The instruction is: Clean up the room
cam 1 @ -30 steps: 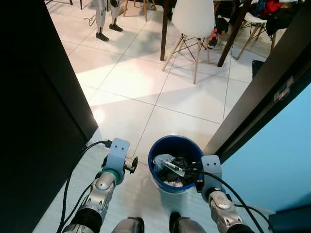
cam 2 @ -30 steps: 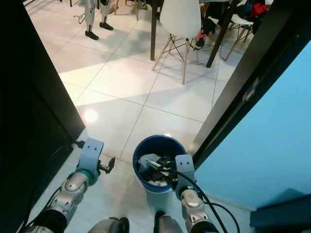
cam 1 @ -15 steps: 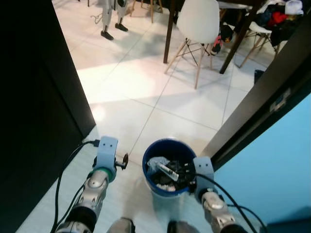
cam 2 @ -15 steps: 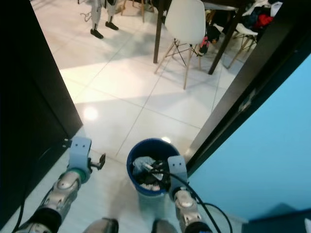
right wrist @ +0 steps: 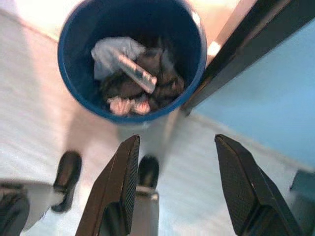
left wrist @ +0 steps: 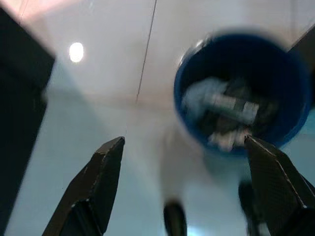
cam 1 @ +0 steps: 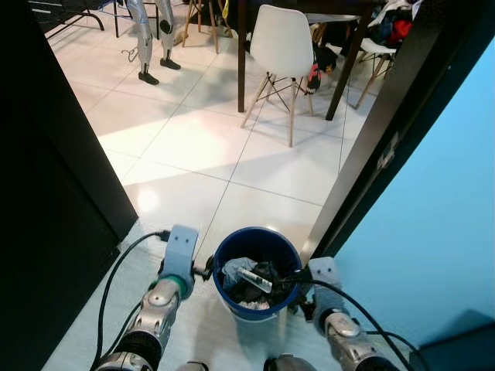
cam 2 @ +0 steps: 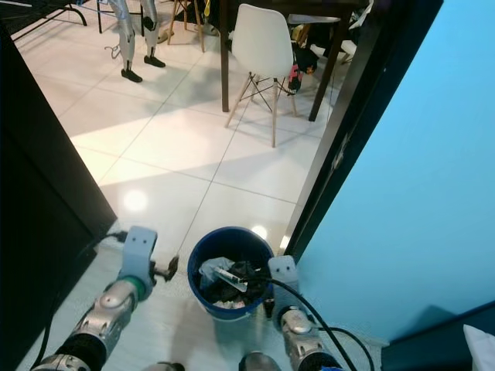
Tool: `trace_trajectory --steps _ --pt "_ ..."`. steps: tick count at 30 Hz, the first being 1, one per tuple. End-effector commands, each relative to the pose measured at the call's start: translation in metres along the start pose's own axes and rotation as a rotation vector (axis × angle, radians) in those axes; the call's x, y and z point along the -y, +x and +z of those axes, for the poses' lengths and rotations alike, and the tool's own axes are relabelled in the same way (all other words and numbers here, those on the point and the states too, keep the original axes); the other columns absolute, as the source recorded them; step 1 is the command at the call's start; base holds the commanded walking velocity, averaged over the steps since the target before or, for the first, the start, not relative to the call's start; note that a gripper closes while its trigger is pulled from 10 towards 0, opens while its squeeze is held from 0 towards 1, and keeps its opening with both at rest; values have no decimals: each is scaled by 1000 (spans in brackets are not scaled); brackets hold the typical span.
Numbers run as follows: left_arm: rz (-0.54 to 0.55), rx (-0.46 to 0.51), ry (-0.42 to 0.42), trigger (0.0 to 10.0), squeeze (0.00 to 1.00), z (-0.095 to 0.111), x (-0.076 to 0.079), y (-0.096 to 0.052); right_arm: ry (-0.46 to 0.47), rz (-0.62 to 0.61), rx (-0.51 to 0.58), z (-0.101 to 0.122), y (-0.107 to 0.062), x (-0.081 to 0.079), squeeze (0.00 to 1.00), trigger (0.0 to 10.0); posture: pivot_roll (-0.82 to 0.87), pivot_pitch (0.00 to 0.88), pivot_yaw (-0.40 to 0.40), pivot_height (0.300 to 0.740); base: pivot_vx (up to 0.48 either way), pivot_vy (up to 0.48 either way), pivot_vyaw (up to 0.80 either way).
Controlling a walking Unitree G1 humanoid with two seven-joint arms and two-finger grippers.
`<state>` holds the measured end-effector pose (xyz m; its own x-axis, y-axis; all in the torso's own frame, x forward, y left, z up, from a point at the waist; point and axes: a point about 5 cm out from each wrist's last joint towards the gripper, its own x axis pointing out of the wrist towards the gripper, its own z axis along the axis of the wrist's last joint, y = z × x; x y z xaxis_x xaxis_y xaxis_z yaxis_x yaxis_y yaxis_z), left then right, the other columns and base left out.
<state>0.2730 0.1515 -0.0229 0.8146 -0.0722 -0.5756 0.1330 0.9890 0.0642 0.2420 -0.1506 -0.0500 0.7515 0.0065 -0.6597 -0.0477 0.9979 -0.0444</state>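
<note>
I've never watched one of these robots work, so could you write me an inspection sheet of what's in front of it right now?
Surface: pale tiled floor, glossy, with a light reflection.
Job's things: blue bin on the floor by the dark door frame, holding crumpled rubbish.
Clutter: nothing seen loose on the nearby floor.
Grippers: left gripper open, beside the bin; right gripper open, empty, beside the bin.
Cables: black cable along the left arm.
Surroundings: white chair, dark table legs, another robot's legs, blue wall.
</note>
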Motion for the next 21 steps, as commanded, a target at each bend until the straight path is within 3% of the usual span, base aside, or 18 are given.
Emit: trace_trajectory --steps 1,3,5,12,14,18,19,21 --pt "2 -127 28 10000 0 -23 4 -3 87 -50 -93 -19 -4 8 0 10000 89 11 12 740 0 0 0" --pt "-35 -212 39 10000 0 -37 11 -6 162 -94 -162 -31 -7 15 0 10000 85 7 15 740 0 0 0" --pt "-43 -220 38 10000 0 -38 13 -6 184 -107 -180 -34 -8 17 0 10000 84 3 17 740 0 0 0" --pt "-81 -177 115 10000 0 -31 18 -4 205 -115 -177 -36 -9 21 0 10000 78 0 27 740 0 0 0" --pt "-92 -117 190 10000 0 -19 20 -1 224 -104 -122 -28 -7 25 0 10000 73 0 33 740 0 0 0" --pt "-86 -108 204 10000 0 -18 20 -1 244 -109 -106 -25 -6 26 0 10000 80 10 55 740 0 0 0" --pt "-86 -178 179 10000 0 -35 23 -5 284 -103 -93 -20 -4 22 0 10000 85 7 73 740 0 0 0" --pt "-71 -179 141 10000 0 -36 23 -6 276 -100 -88 -18 -4 21 0 10000 87 0 73 740 0 0 0"
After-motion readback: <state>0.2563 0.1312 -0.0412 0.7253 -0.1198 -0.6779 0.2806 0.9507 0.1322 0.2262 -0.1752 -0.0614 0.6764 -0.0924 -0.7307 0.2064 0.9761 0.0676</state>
